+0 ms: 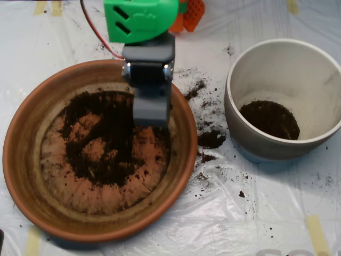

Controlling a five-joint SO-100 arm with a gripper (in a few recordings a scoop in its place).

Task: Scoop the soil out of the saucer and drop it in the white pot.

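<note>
Two soil deposits: thin ring in saucer (32, 176), small heap inside white pot (319, 69).
Scoop (151, 114) above soil (106, 154), open or closed impossible to tell; risk of further spillage onto plastic sheet (256, 213) during transfer over rim.

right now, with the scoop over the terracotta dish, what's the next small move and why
Probably make sure the grey clamshell end effector is shut over the dark crumbly soil, since open or closed is impossible to tell, and lift. It hovers over the round terracotta saucer, at the right edge of the soil patch, so soil may be within its bite. The off-white ceramic pot to the right already holds some soil, so carrying would follow.
</note>
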